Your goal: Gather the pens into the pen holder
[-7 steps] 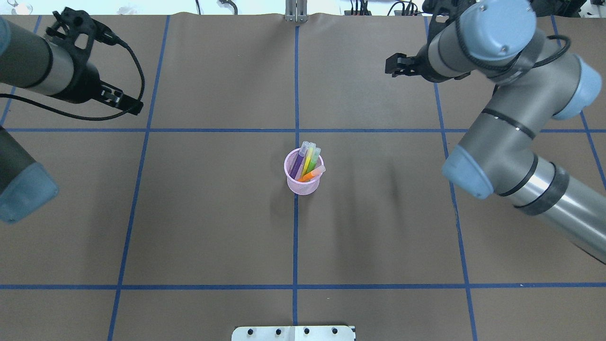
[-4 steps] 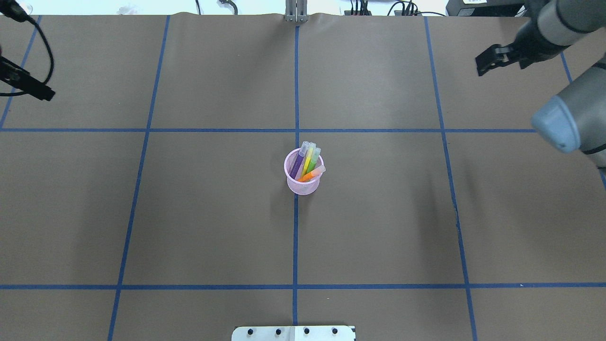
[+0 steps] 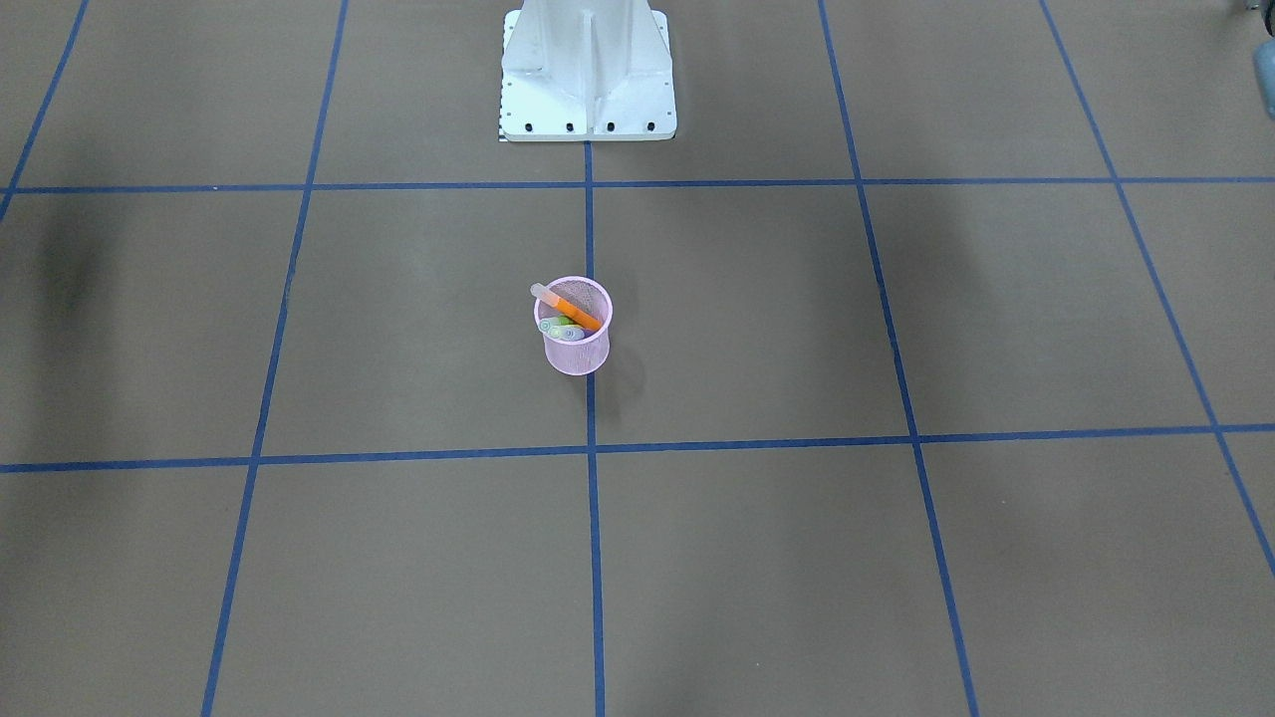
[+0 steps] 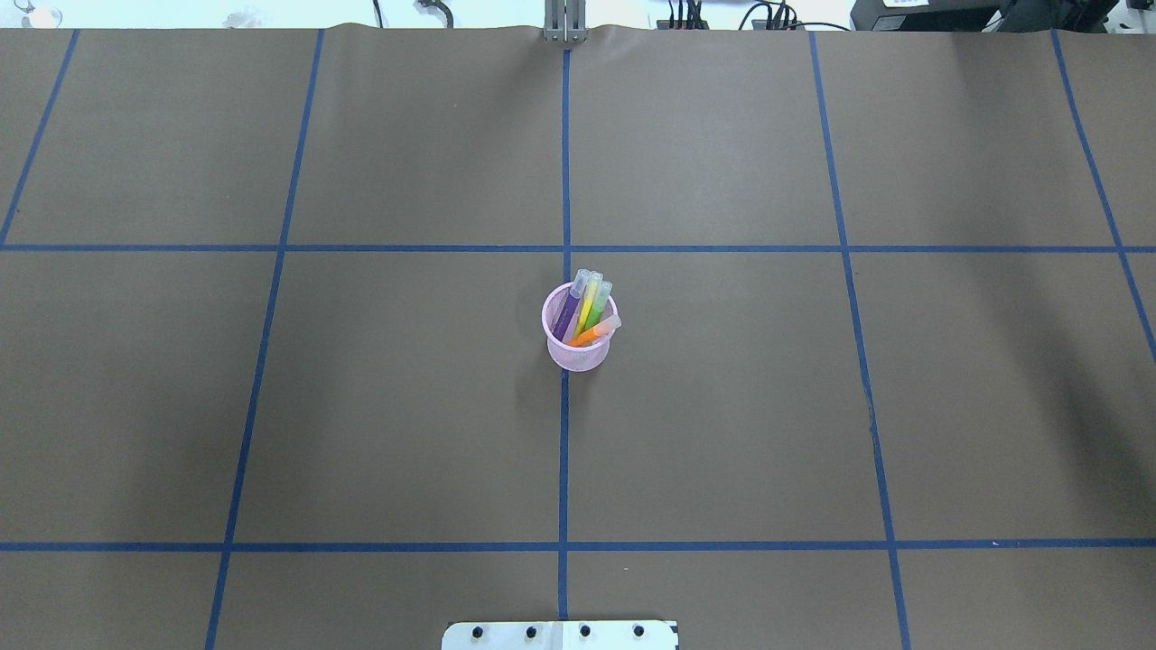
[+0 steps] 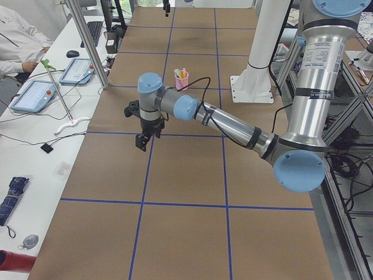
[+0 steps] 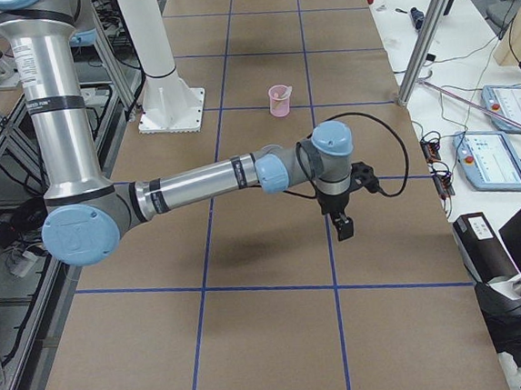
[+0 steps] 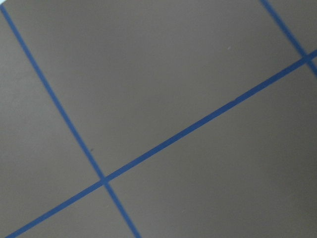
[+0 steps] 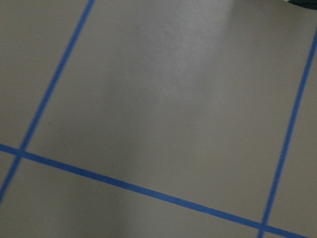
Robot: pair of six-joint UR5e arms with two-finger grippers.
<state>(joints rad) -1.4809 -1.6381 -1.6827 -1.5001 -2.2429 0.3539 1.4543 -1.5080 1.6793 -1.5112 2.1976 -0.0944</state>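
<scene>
The pink wire-mesh pen holder (image 4: 578,350) stands upright at the table's centre, on the blue centre line. It holds the purple pen (image 4: 567,316), the yellow pen, the light green pen (image 4: 591,305) and the orange pen (image 4: 597,332), which lean with their pale caps above the rim. The holder also shows in the front-facing view (image 3: 576,351), the orange pen (image 3: 574,310) lying across its mouth. My left gripper (image 5: 141,144) shows only in the exterior left view, my right gripper (image 6: 345,232) in the exterior right view and at the top edge of the exterior left view. Both hang over bare table far from the holder. I cannot tell whether they are open or shut.
Blue tape lines grid the brown table cover. The robot's white base (image 3: 588,75) stands at the table's robot side. A side bench with tablets (image 5: 35,94) and a seated person (image 5: 17,41) lies past the table's far edge, behind metal posts (image 5: 87,44).
Both arms have swung outward and left the overhead view. The pen holder and the four pens have not moved.
</scene>
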